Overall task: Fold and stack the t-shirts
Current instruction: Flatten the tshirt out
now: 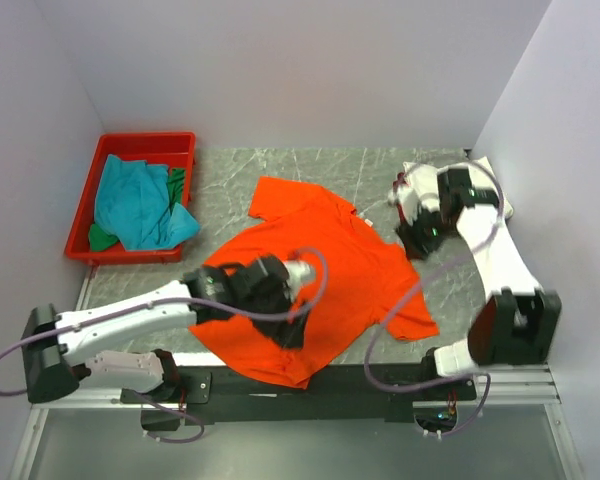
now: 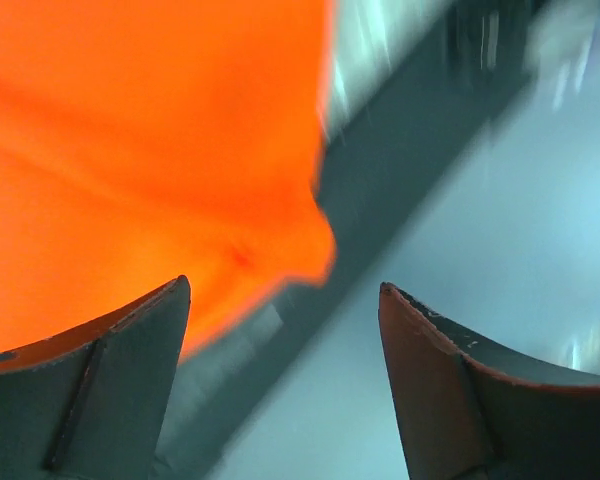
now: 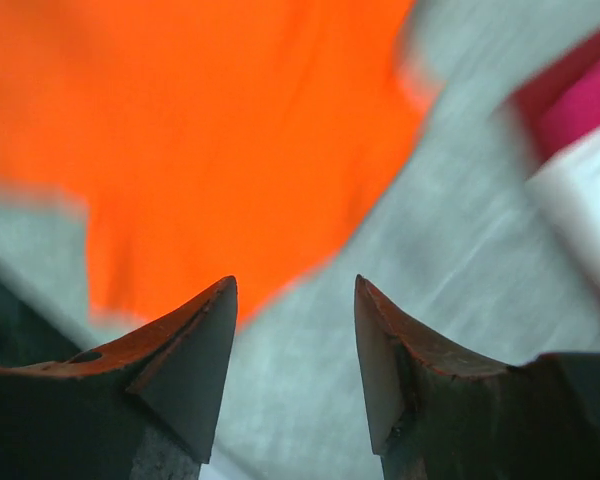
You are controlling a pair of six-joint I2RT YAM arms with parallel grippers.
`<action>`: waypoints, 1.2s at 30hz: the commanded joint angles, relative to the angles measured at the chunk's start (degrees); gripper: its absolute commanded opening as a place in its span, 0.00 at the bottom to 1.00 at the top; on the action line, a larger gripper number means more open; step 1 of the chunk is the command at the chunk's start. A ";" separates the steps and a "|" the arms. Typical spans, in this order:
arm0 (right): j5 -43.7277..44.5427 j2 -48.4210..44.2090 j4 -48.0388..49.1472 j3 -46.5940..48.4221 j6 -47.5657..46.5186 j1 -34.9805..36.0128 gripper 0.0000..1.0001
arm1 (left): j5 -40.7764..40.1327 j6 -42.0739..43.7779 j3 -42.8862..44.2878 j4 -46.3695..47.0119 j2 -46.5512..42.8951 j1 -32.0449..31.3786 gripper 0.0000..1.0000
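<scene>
Two grippers hover open and empty over a table (image 1: 280, 165): the left gripper (image 2: 283, 285) above the near edge of the orange shirt (image 1: 350, 270), which lies spread and rumpled mid-table, the right gripper (image 3: 295, 282) just off its right edge. The shirt looks light, soft and limp, likely to sag and crease. Hem corners or shoulders seem the best holds.

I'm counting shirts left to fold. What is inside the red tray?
The red tray holds a crumpled teal shirt lying over a green shirt. Most of the green one, and anything beneath them, is covered.
</scene>
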 commanded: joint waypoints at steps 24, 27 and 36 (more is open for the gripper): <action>7.73 61.47 12.25 59.20 40.58 14.29 0.52 | -16.63 5.72 -6.46 13.24 -7.34 36.23 0.80; 7.39 62.18 10.76 59.55 40.14 14.64 0.49 | -16.71 5.81 -6.55 13.24 -7.60 36.32 0.80; 7.38 60.96 10.40 58.15 40.05 14.12 0.02 | -19.08 6.59 -7.07 12.89 -9.27 36.32 0.80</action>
